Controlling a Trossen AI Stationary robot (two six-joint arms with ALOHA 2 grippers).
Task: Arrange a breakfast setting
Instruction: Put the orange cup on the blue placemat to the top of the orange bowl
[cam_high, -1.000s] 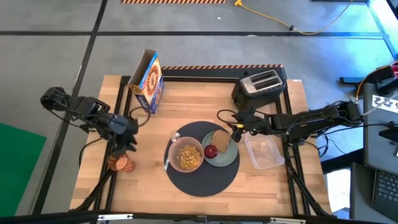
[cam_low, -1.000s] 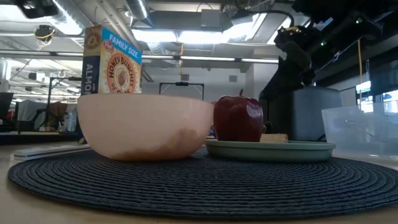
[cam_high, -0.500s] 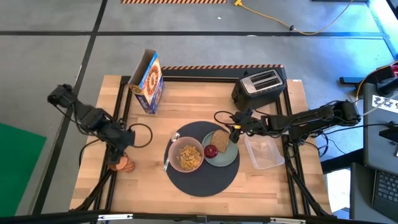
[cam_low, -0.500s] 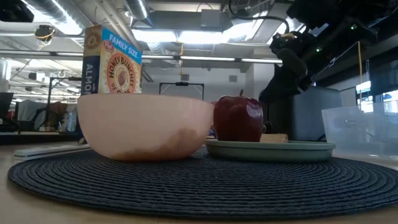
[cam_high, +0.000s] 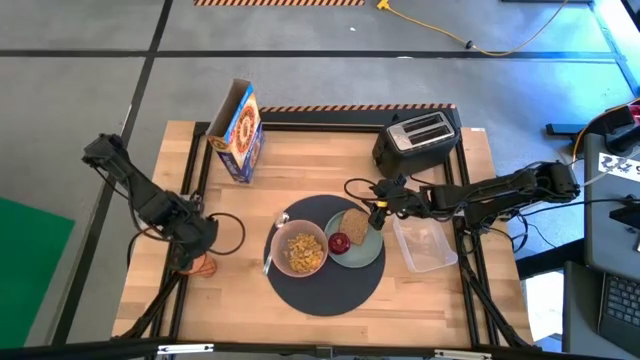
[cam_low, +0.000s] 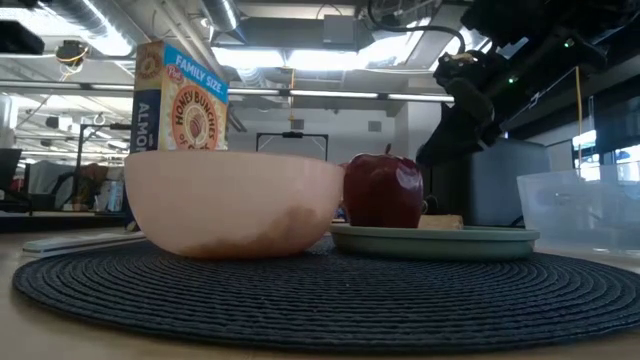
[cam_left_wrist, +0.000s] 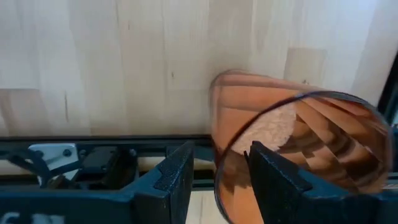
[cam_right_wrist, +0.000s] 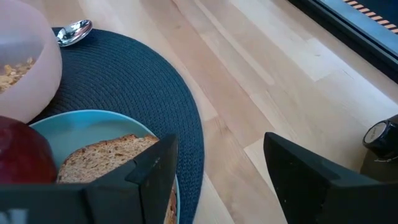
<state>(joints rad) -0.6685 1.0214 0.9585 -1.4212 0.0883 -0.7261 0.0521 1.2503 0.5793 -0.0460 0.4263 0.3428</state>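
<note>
The round dark grey mat (cam_high: 330, 292) carries the pink bowl (cam_high: 300, 250) with cereal and the pale green plate (cam_high: 372, 250) with the toast slice (cam_high: 354, 224) and the red fruit (cam_high: 339, 242). The metal spoon (cam_high: 274, 246) lies at the bowl's left. The amber cup (cam_high: 205, 266) is on the table left of the mat. My left gripper (cam_high: 195, 250) is open right over the cup (cam_left_wrist: 311, 137). My right gripper (cam_high: 378, 210) is open and empty above the plate's far right edge, by the toast (cam_right_wrist: 106, 158). My left gripper comes at the amber cup from above. Both fingers are still above the cup, not yet around its wall.
The blue-and-yellow cereal box (cam_high: 238, 130) stands at the far left, and the black toaster (cam_high: 420, 138) at the far right. A clear plastic container (cam_high: 425, 245) lies right of the plate. Bare wood shows in front of the mat.
My left gripper has gone toward the table's near edge and down toward the amber cup, which it now mostly covers in the high view. My right gripper has stayed almost still over the plate's edge.
</note>
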